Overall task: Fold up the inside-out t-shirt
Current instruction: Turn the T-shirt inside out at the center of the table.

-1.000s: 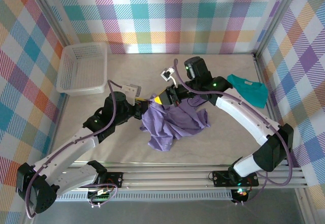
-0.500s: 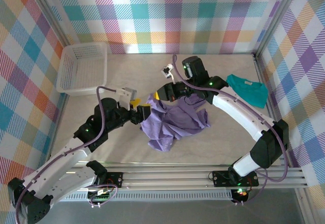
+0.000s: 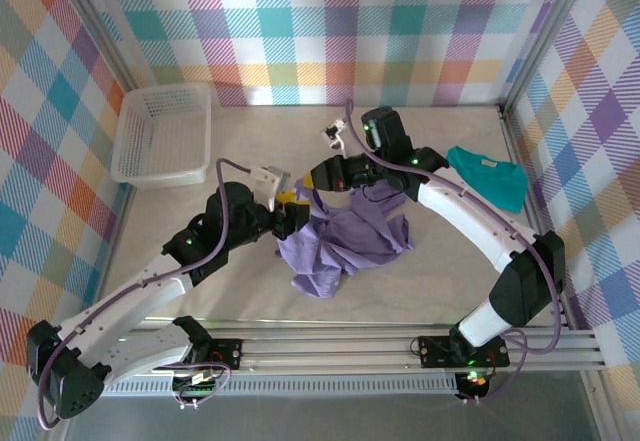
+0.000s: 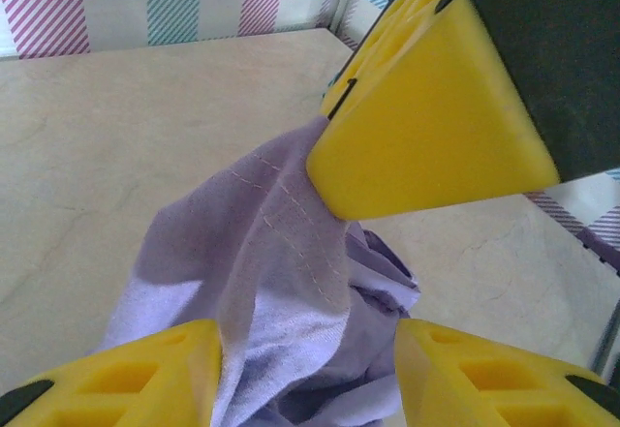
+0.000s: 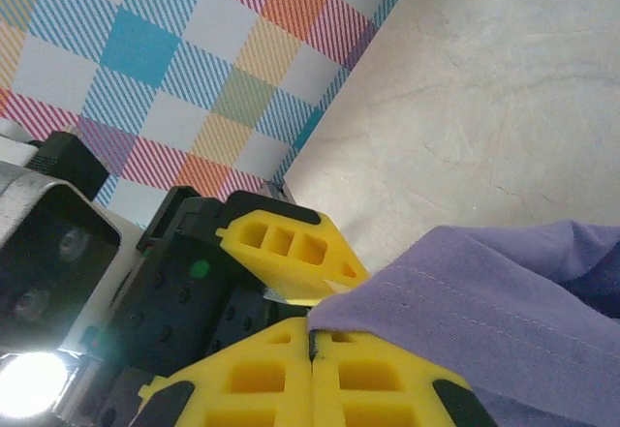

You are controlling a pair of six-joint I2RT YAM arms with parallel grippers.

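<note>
- Lavender t-shirt [image 3: 345, 233]: crumpled heap at centre of top view, on pale surface [image 3: 430, 281]; stitched seams showing.
- Right fingers [image 3: 318, 175]: pressed together, clamped on stitched hem at heap's upper left edge; cloth pulled up there.
- Left fingers [image 3: 291, 213]: apart, just beside right ones at heap's left edge; fabric drapes between them, touching one.
- White basket [image 3: 160, 136]: upper left, well apart from heap.
- Teal t-shirt [image 3: 490, 179]: right side, apart from heap.

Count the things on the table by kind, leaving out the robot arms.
T-shirts: 2, the lavender t-shirt and the teal t-shirt
Baskets: 1, the white basket
Total: 3
</note>
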